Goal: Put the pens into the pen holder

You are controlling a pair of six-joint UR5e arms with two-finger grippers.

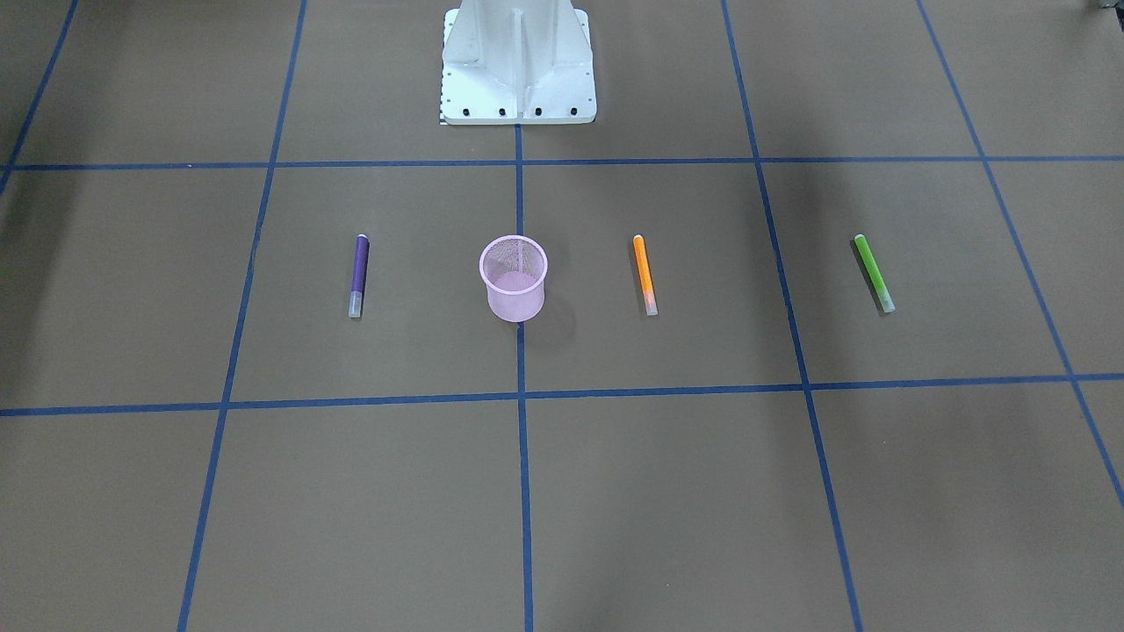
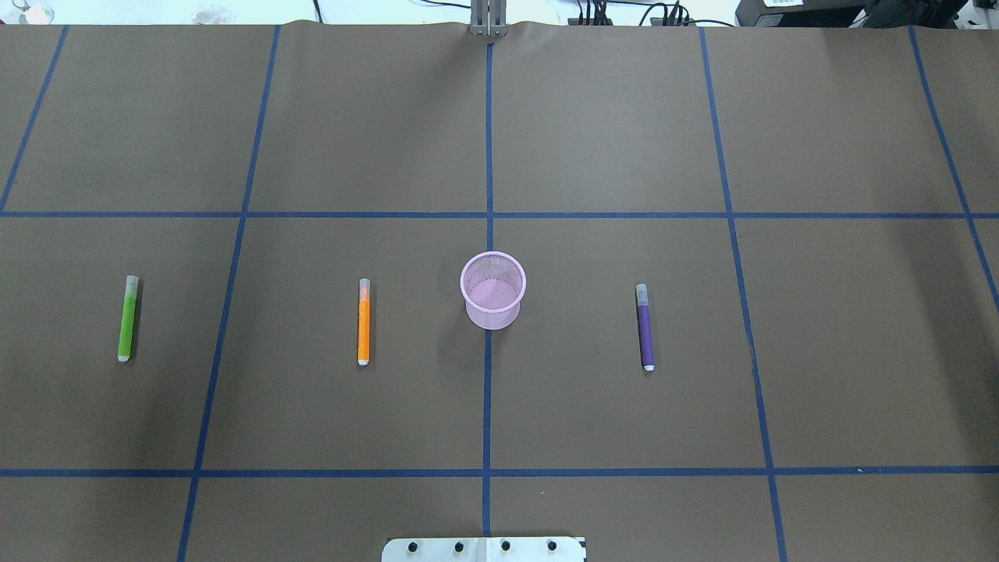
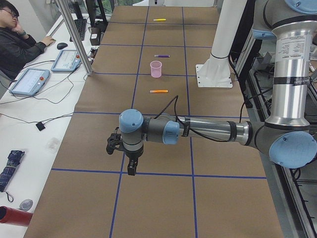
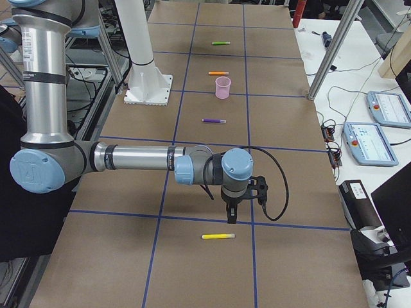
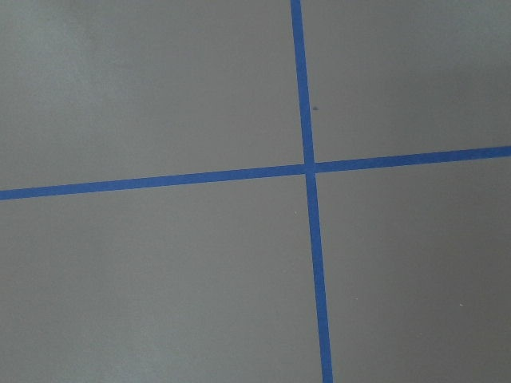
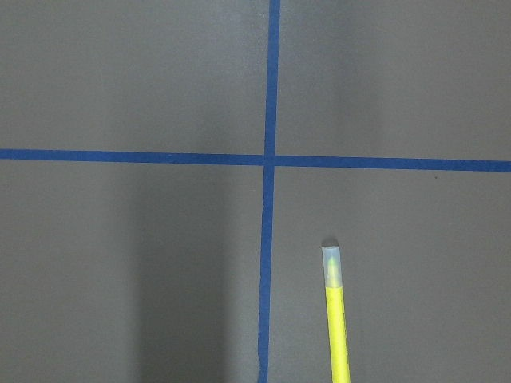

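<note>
Brown table [image 2: 624, 117] with blue tape grid [image 2: 489, 215], white side desk [image 3: 44, 134]

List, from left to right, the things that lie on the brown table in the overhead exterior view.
green pen → orange pen → pen holder → purple pen

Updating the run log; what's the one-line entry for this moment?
pen holder: upright, empty | purple pen, orange pen, green pen, yellow pen: flat on table | left claw, right claw: hovering, grip unclear
</note>
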